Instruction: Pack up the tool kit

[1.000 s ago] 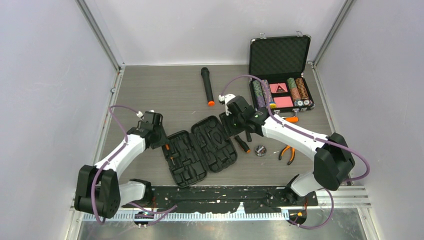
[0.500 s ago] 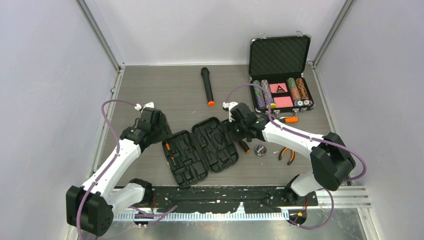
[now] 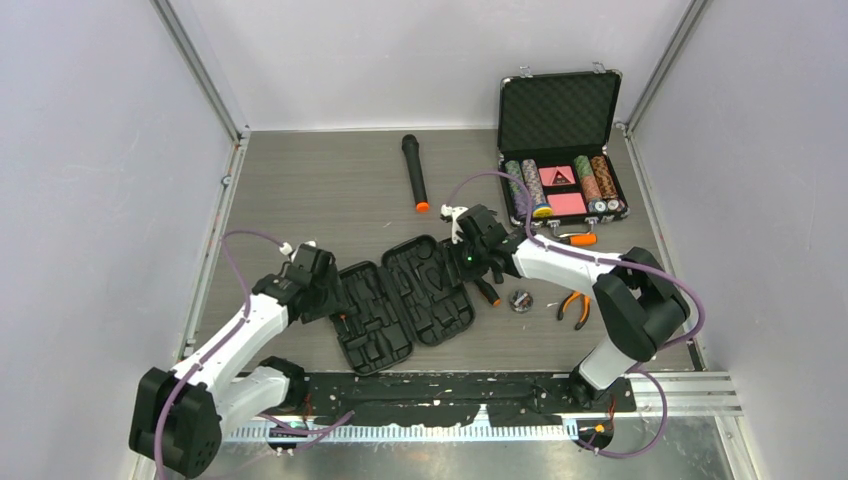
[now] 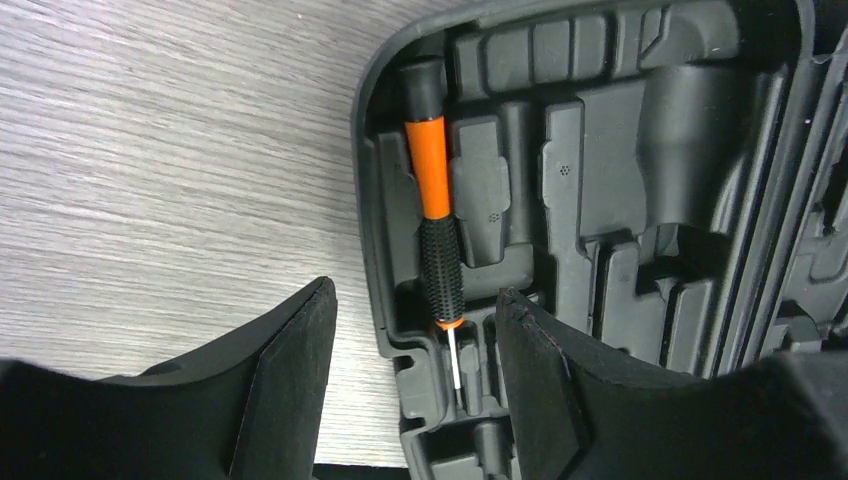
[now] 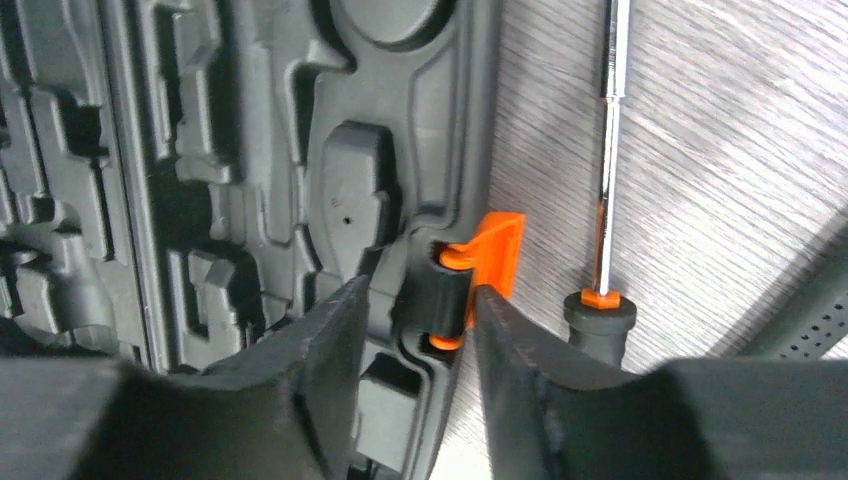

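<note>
The tool kit [image 3: 438, 308] lies open flat at mid-table, its moulded slots [image 4: 640, 170] mostly bare. One small orange-and-black screwdriver [image 4: 436, 225] sits in a slot by the left rim. My left gripper [image 3: 331, 297] [image 4: 415, 345] hangs open over that rim, with the screwdriver's thin tip between its fingers but untouched. My right gripper [image 3: 468, 267] [image 5: 415, 320] straddles the right rim at the orange latch [image 5: 495, 250]. Its right finger [image 5: 530, 380] rests against the latch and a narrow gap shows at the left finger. A larger screwdriver [image 5: 600, 310] [image 3: 486, 290] lies just outside that rim.
Orange-handled pliers [image 3: 574, 306] and a small round metal piece [image 3: 519, 299] lie right of the kit, and another orange-handled tool [image 3: 578, 239] sits behind them. The open poker chip case [image 3: 562, 150] stands at the back right. A black microphone [image 3: 415, 172] lies at back centre.
My left gripper has opened, leaving the small screwdriver in its slot, and has drawn nearer along the kit's left rim. My right gripper has shifted slightly onto the latch.
</note>
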`<move>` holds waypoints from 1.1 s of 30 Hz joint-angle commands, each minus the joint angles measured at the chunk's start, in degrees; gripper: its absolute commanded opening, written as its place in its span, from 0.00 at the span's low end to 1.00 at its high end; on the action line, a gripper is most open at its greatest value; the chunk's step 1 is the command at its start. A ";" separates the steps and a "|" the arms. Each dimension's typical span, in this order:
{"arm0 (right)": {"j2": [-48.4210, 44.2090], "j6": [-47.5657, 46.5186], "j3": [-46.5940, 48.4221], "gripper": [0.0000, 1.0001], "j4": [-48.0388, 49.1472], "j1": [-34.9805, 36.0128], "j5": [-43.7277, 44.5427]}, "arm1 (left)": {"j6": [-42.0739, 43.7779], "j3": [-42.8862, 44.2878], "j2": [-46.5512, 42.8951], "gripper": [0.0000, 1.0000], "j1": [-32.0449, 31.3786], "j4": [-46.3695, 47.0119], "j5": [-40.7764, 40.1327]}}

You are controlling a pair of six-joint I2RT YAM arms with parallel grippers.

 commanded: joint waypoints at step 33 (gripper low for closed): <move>-23.10 24.24 -5.92 0.62 -18.82 21.92 20.67 | 6.18 5.47 4.82 0.60 -0.21 4.47 4.35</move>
